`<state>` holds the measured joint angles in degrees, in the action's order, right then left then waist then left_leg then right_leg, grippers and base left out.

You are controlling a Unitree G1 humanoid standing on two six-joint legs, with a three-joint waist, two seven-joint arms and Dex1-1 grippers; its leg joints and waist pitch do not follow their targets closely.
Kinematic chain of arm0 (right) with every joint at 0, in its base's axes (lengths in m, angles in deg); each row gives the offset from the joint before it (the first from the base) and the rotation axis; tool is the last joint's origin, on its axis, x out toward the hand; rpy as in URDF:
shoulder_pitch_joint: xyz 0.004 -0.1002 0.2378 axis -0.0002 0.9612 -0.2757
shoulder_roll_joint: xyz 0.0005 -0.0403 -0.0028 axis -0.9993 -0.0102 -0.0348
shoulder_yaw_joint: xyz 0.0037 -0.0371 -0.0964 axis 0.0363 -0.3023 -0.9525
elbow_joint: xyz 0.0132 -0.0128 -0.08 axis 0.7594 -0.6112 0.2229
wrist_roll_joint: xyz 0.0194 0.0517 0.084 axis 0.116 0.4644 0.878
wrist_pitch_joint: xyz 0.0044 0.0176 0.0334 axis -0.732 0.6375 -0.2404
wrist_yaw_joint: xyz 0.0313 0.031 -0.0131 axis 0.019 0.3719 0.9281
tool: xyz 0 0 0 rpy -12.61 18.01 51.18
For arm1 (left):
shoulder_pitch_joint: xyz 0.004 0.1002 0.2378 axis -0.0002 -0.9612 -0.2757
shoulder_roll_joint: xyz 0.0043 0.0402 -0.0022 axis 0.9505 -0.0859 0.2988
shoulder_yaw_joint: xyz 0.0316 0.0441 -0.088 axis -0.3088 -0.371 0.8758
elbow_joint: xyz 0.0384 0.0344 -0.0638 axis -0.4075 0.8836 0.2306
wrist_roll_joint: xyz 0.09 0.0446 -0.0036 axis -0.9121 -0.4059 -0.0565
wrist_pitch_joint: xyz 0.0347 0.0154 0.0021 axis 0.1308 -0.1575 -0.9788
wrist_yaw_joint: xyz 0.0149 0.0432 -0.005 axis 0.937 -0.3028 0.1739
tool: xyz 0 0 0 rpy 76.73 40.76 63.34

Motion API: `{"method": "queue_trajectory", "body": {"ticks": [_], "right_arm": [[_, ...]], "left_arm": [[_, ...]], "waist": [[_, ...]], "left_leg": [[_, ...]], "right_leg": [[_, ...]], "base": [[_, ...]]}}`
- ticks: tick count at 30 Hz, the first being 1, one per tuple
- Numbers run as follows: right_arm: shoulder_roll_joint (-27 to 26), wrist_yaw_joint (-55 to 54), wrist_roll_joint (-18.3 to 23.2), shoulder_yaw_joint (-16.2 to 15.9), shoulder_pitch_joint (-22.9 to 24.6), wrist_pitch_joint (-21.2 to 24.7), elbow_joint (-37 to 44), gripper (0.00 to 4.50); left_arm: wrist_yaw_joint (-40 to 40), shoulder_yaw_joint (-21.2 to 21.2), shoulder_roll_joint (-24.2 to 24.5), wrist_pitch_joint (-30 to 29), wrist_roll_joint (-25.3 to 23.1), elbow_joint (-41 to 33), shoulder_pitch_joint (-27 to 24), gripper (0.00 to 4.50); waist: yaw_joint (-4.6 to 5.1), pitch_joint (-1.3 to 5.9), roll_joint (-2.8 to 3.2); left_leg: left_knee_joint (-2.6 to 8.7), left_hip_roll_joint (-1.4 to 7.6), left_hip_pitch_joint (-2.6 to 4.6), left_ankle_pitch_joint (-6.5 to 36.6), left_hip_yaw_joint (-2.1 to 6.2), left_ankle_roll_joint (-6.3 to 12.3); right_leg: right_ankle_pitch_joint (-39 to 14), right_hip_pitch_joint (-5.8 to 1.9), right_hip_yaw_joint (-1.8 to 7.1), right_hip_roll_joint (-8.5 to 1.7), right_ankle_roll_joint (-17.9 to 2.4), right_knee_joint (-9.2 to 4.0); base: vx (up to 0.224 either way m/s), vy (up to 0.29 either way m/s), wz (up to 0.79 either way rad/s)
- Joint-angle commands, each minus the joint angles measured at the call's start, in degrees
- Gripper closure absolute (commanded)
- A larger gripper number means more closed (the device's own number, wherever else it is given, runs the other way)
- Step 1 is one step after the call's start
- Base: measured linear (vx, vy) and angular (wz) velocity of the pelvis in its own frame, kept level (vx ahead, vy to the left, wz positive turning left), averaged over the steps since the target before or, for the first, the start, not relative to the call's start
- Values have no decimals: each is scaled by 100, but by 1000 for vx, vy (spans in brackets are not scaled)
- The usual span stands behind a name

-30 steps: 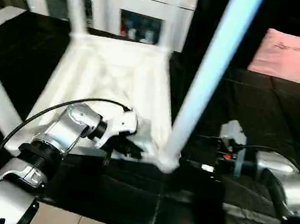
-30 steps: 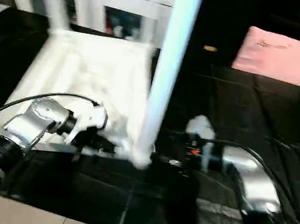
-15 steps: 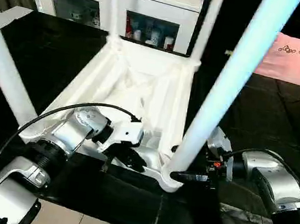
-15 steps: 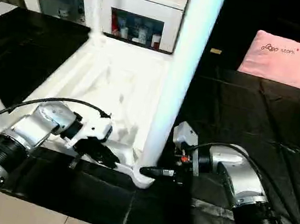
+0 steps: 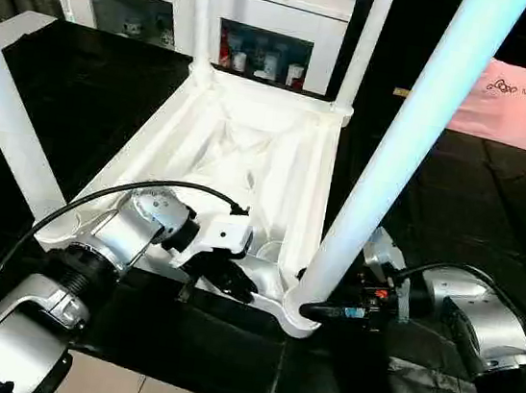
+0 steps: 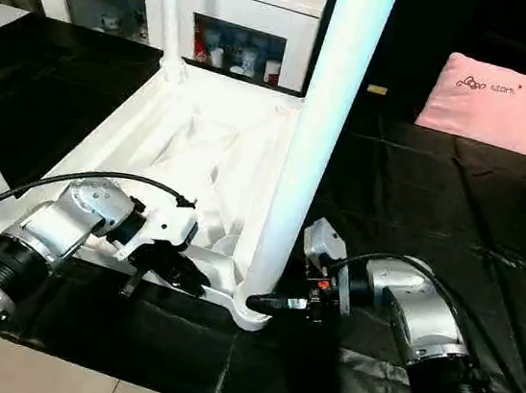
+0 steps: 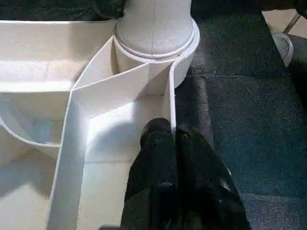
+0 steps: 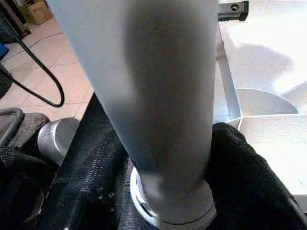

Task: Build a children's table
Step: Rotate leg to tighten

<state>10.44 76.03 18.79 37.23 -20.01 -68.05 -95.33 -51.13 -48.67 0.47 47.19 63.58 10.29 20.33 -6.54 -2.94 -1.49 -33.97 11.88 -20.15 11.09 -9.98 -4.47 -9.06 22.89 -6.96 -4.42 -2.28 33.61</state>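
Leg (image 8: pixel 163 96) between right fingers (image 8: pixel 249 182); tabletop (image 7: pixel 120 86) rim between left fingers (image 7: pixel 158 158).

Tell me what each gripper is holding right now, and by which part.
The left gripper pinches the tabletop by its thin side rim. The right gripper straddles the near leg just above its socket.

Background stuff: there's a pink pillow (image 6: pixel 503 102) sitting at the upper right of the frame, with some small dark lettering near its top edge, too small to read. It's lying on a black quilted cover (image 6: pixel 436 210) that spreads over pretty much the whole lower and right part of the shot. Along the top edge is a white cabinet (image 5: pixel 269 3) with glass doors, and you can make out little items on the shelf (image 5: pixel 261 61) behind the glass. Bottom left corner shows a strip of beige tiled floor (image 5: pixel 111 392).
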Motion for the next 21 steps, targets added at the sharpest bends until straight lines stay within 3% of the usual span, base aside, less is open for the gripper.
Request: {"method": "queue_trajectory", "body": {"ticks": [1,5,8,11,12,14,16,21], "right_arm": [[-5,-29,115,11,-24,133,59,234],[-133,-261,209,113,118,250,225,240],[-328,-992,1,212,182,313,240,243],[-641,-1875,-220,326,175,489,267,245],[-917,-2497,-337,399,163,710,296,247],[-1178,-3016,-414,465,169,901,337,250],[-1447,-3502,-463,545,165,1092,360,252],[-2402,-5210,-716,767,39,1495,263,253]], "left_arm": [[-92,-80,-112,18,9,-49,137,450],[195,19,-205,-260,14,-2,132,450],[637,162,-348,-593,8,26,136,450],[1266,337,-579,-948,-23,81,166,450],[1673,462,-780,-1222,-4,73,175,450],[1980,566,-971,-1440,43,40,173,450],[2269,647,-1151,-1617,64,-12,159,450],[3401,869,-1742,-2035,-30,-56,135,450]], "waist": [[32,417,27],[35,402,41],[65,387,73],[130,368,53],[192,362,37],[269,359,38],[340,371,5],[475,373,21]], "left_leg": [[357,199,33,786,18,329],[363,197,44,908,17,286],[373,166,31,1020,41,191],[368,148,52,1190,43,83],[358,115,40,1260,52,59],[361,98,-13,1231,72,32],[335,65,-7,1218,71,83],[333,69,-1,1203,69,144]], "right_leg": [[-1524,-347,347,-429,-910,-367],[-1625,-338,345,-428,-902,-393],[-1923,-347,329,-421,-791,-424],[-2313,-324,321,-420,-677,-460],[-2681,-330,291,-423,-521,-522],[-2898,-360,255,-414,-342,-547],[-2971,-341,242,-416,-293,-583],[-2885,-289,243,-394,-336,-589]], "base": [[0,0,0],[0,0,0],[0,0,0],[0,0,0],[0,0,0],[0,0,0],[0,0,0],[0,0,0]]}}
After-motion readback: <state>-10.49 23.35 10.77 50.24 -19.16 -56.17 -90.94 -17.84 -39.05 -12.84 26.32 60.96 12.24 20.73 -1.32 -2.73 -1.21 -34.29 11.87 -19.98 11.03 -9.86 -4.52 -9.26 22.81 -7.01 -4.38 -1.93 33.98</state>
